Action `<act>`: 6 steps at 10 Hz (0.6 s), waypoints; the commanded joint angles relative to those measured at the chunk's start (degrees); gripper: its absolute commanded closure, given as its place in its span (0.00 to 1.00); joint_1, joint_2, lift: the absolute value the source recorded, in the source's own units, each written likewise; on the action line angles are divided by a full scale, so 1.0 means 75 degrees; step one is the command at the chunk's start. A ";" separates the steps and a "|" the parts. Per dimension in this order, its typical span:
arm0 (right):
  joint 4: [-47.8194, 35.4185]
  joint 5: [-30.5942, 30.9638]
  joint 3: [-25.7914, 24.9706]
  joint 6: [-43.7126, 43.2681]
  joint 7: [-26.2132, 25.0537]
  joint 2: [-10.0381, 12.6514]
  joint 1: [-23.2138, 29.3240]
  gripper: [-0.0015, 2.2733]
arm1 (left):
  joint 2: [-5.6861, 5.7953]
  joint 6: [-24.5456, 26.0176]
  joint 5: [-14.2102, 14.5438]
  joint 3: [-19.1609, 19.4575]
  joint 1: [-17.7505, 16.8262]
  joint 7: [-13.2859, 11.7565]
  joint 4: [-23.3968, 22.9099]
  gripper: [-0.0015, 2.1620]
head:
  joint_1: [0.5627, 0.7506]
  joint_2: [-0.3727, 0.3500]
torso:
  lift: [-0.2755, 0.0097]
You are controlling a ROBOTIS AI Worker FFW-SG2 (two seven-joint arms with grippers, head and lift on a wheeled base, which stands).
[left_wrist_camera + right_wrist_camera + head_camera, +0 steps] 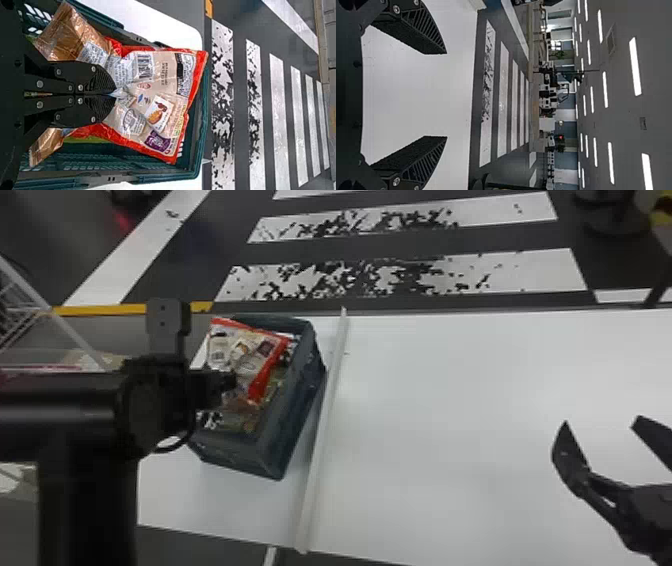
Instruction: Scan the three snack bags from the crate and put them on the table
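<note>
Snack bag, red-edged and cream, is held up at the crate's rim, a fold of its upper face nipped between the clenched fingers of the left gripper. Most of the bag spreads ahead of those fingertips, toward the crate's far rim; it looks nearly square, so its long axis is hard to tell, though it seems to run roughly along the fingers' line. Its barcode faces up, beside the grip. The left arm is plainly the nearer, and a move away from the crate would probably come next, before scanning.

Under the bag is a brown packet, with a second brown end showing past the fingers; whether both belong to one bag cannot be told. Something green lies below them. The crate sits askew on the white table, just beside a long pale bar.

Beyond the bar, well apart, the right gripper waits over the table, fingers spread, grasping nothing. Farther off runs a striped floor.
</note>
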 commanded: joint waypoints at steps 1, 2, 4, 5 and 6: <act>-0.0049 0.0000 -0.0001 -0.0002 0.0000 0.0000 0.0043 0.06 | -0.0005 0.0001 0.0008 0.0124 0.0140 0.0017 -0.0323 0.95 | 0.70 0.84 | 0.64; -0.0084 0.0000 -0.0001 -0.0002 0.0000 0.0000 0.0055 0.06 | -0.0005 0.0024 0.0055 0.0288 0.0327 0.0075 -0.0675 0.95 | 0.70 0.85 | 0.64; -0.0166 0.0000 0.0011 -0.0002 0.0000 0.0035 0.0055 0.06 | -0.0063 0.0071 0.0407 0.0663 0.0702 0.0099 -0.1554 0.95 | 0.70 0.86 | 0.64; -0.0260 0.0000 -0.0001 0.0021 0.0012 0.0047 0.0043 0.06 | -0.0075 0.0141 0.0618 0.0756 0.0819 0.0075 -0.1940 0.95 | 0.70 0.87 | 0.64; -0.0318 0.0012 -0.0012 0.0044 0.0012 0.0059 -0.0004 0.06 | -0.0134 0.0211 0.0840 0.0874 0.0960 -0.0019 -0.2280 0.95 | 0.70 0.86 | 0.64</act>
